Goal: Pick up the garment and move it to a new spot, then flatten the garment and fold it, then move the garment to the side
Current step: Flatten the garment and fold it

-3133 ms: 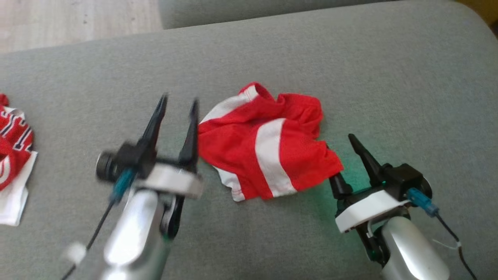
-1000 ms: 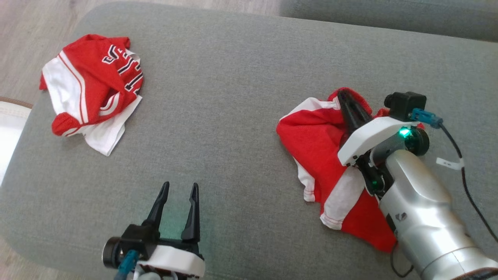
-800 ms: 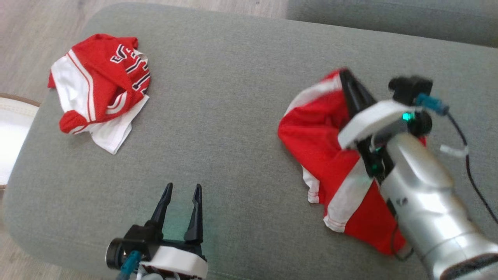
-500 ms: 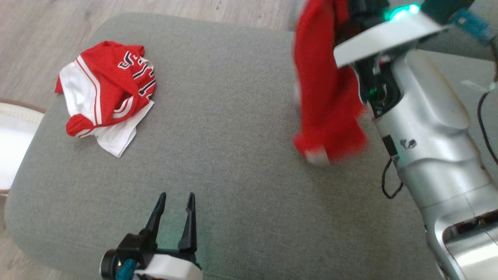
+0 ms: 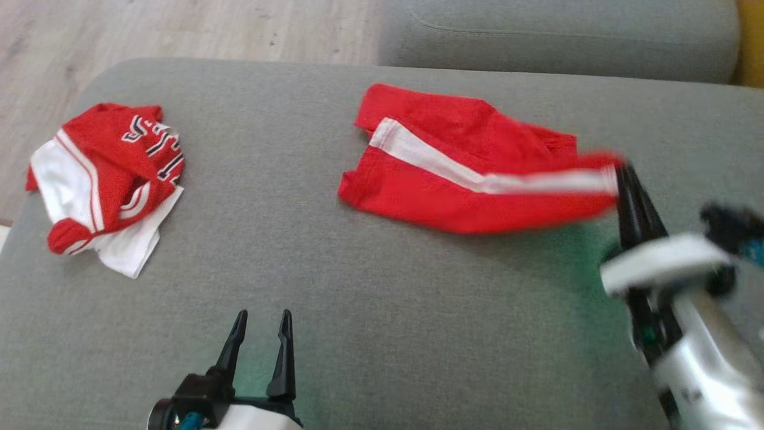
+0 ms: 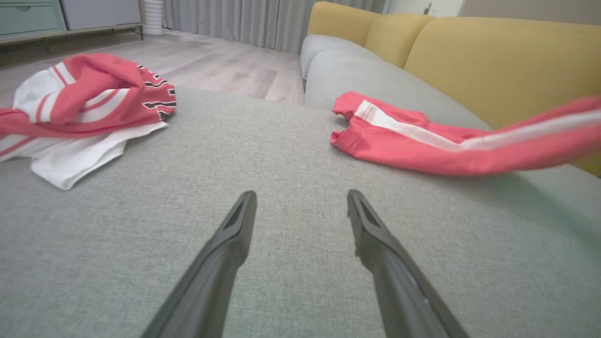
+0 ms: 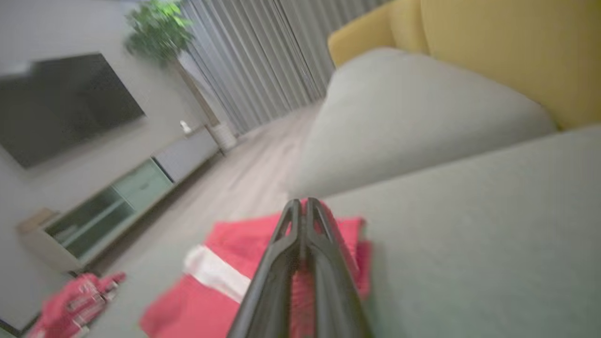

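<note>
The right gripper [image 5: 622, 174], at about 3 o'clock in the head view, has its two fingers pressed together on the near end of the garment [image 5: 459, 179]. The right wrist view shows the same closed fingers with red cloth caught between them. Half a second ago the shorts hung bunched from this gripper, high at the top of the head view. Now they stretch out long from the tips toward 10 o'clock. Their far end lies on the grey sofa cushion [image 5: 370, 310], while the held end is blurred and raised off it, as the left wrist view also shows. The head camera has shifted as well, so part of the change is its own. The white side stripe runs nearly straight, which suggests that the swing has opened the cloth out. I judge the carry to the new spot nearly done, with release and flattening to come. The left gripper [image 5: 263, 316], at 7 o'clock, is parted and empty, well apart from the shorts. A red-and-white jersey [image 5: 107, 173] lies crumpled at 9 o'clock.
</note>
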